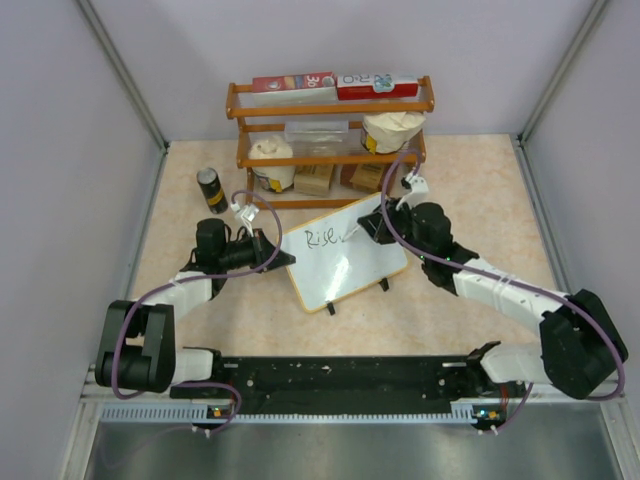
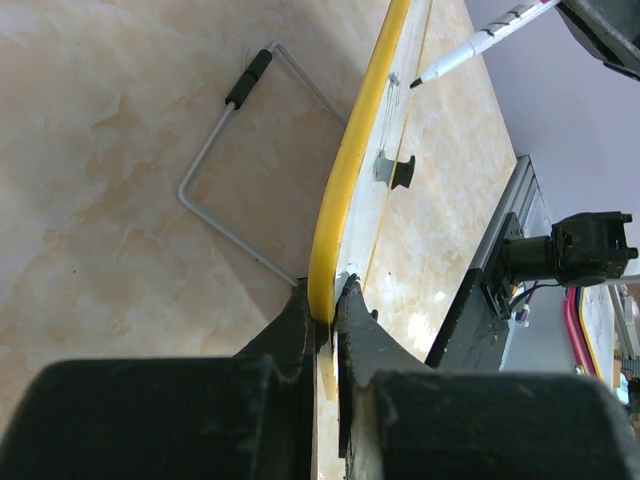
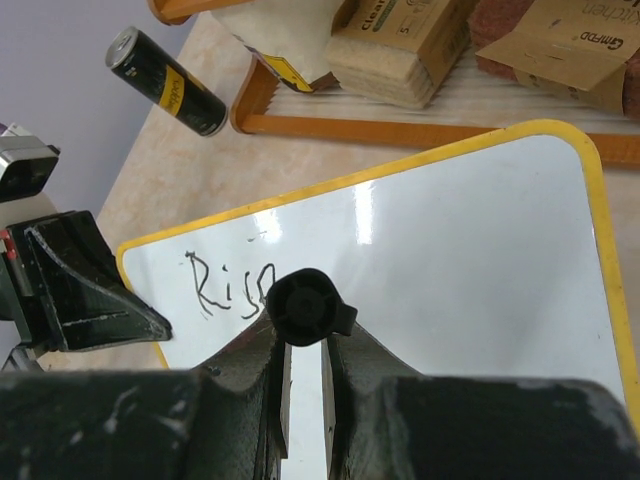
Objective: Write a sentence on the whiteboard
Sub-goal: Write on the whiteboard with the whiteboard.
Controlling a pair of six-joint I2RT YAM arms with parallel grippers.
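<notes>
The whiteboard (image 1: 345, 255) stands tilted on the table, with a yellow rim in the wrist views (image 3: 450, 260). My left gripper (image 1: 285, 252) is shut on its left edge (image 2: 350, 170), one finger on each face. My right gripper (image 1: 365, 228) is shut on a black-capped marker (image 3: 303, 307). In the left wrist view the marker (image 2: 480, 45) points its tip at the board's face. The sentence (image 1: 322, 238) reads "Rise" in black script. In the right wrist view (image 3: 225, 285) the marker's end hides its last letter.
A wooden shelf (image 1: 330, 140) with boxes, bags and jars stands right behind the board. A black can (image 1: 211, 188) stands left of it and also shows in the right wrist view (image 3: 165, 80). The board's wire stand (image 2: 230, 160) rests on the table behind it. Grey walls close both sides.
</notes>
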